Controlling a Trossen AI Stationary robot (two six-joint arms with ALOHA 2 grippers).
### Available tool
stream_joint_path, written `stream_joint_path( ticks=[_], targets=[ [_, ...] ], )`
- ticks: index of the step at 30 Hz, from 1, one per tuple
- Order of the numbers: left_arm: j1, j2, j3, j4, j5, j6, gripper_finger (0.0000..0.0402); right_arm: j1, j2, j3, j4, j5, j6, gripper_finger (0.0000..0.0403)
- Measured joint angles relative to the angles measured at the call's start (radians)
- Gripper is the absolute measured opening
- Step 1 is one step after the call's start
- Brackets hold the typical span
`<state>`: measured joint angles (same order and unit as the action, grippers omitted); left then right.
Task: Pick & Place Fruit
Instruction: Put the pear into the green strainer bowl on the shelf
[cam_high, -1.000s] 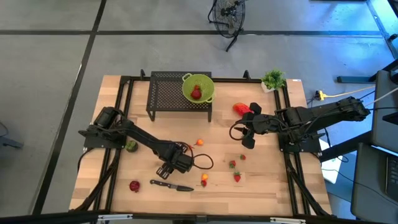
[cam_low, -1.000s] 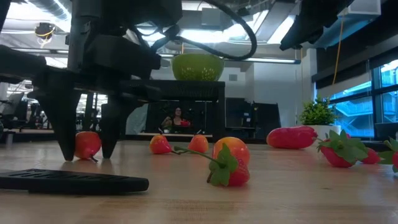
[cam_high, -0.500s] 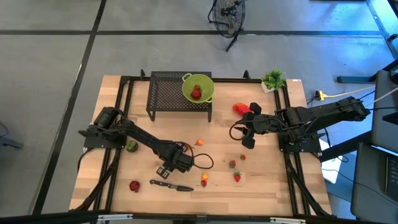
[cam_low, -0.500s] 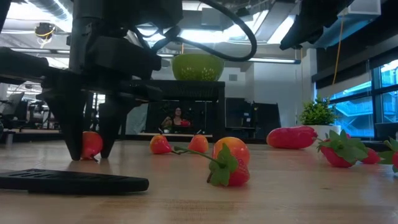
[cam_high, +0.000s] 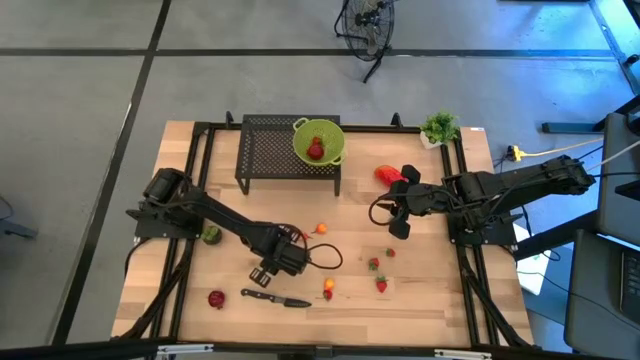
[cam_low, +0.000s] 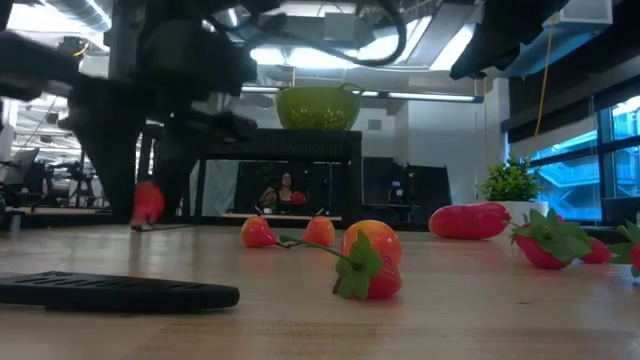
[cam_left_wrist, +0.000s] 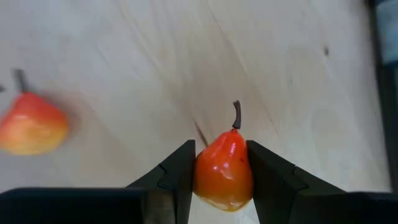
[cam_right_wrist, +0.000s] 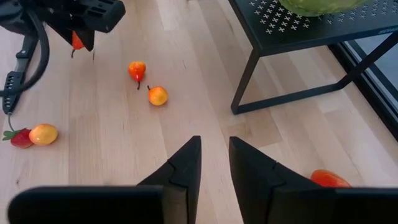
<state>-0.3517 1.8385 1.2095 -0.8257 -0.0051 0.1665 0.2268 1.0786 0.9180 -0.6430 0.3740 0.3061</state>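
Wooden tabletop (cam_high: 430, 300) carried scattered fruit, a black mesh stand (cam_high: 275, 150) and a black-handled knife (cam_high: 275, 297). Left wrist view: the left gripper (cam_left_wrist: 221, 171) was clamped on a small red pear-shaped fruit (cam_left_wrist: 224, 171) with a brown stem, lifted off the wood, a detail hidden under the arm in the high view. Low view: that fruit (cam_low: 147, 202) hung just above the table between blurred fingers. High view showed the lime-green bowl (cam_high: 318, 140) on the stand, holding one red piece. Right wrist view: the right gripper (cam_right_wrist: 214, 162) hovered empty, fingers narrowly parted, beside the glossy red oblong fruit (cam_right_wrist: 329, 179).
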Motion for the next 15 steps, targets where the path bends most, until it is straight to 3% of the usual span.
stream_joint_path(
  ticks=[5, 15],
  targets=[
    [0.000, -0.072, 0.000, 0.017, -0.014, 0.000, 0.0123, 0.000, 0.000, 0.000, 0.000, -0.003, 0.000, 0.0079],
    [0.000, -0.233, 0.000, 0.124, -0.109, 0.037, 0.0122, 0.000, 0.000, 0.000, 0.000, -0.128, 0.002, 0.0074]
  ],
)
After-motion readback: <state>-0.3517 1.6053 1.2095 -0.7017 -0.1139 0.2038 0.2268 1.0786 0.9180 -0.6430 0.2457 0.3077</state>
